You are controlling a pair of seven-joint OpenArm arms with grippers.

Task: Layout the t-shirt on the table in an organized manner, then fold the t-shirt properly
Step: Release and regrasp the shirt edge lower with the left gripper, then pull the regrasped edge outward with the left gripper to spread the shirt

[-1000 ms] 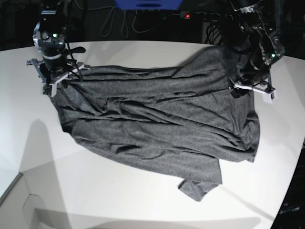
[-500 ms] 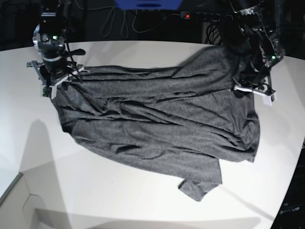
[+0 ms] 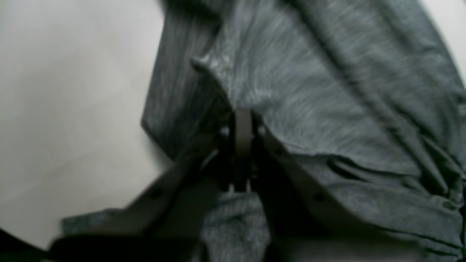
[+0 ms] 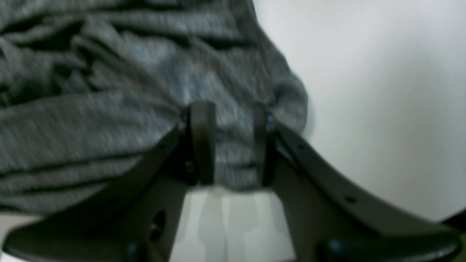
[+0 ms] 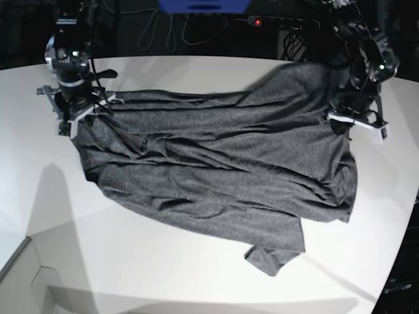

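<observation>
With the t-shirt (image 5: 216, 163) lying rumpled across the tabletop (image 5: 131, 261), only the left gripper (image 3: 242, 145) is pinching an edge; the right gripper should close on one too before they pull apart evenly, keeping it low.

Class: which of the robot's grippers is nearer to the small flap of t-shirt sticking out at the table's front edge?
Left. The left gripper sits at the t-shirt's right edge, closer to the flap; the right gripper is at the far-left corner.

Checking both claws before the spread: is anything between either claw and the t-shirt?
Nothing visible. The left claw is shut on the t-shirt, and the right claw is part open over the fabric.
</observation>
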